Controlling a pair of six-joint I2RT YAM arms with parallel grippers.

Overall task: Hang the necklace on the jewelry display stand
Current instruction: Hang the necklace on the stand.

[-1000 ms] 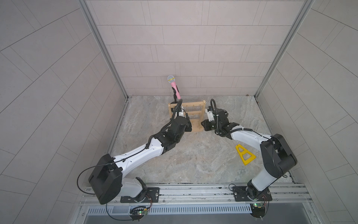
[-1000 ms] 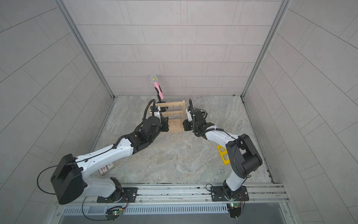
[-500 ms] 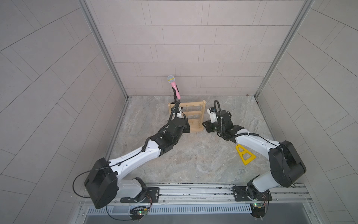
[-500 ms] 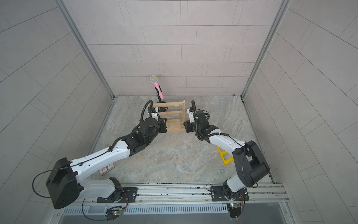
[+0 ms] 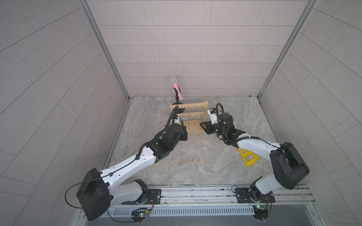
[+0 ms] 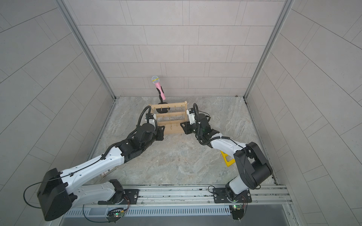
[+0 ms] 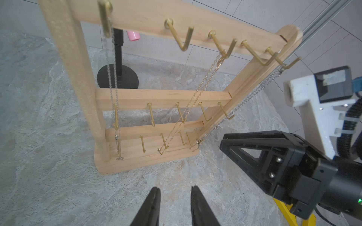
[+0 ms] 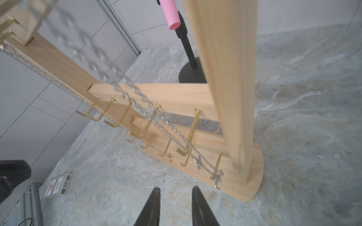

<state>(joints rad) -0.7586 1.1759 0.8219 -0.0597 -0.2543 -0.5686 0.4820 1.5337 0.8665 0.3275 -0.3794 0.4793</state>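
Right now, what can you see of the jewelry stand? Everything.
The stand is light bare wood, upright on the table, in front of the mic stand. Two posts, three bars of brass hooks, flat rounded base. From top-bar hooks hang silver chains at each end and a gold chain midway, down to the base.

A pink microphone (image 5: 175,87) sat tilted in a black stand (image 7: 117,76) near the tiled back wall (image 5: 195,58). A yellow triangle (image 5: 248,157) lay on the stone floor (image 5: 195,166), well apart from a small printed box (image 8: 57,185).
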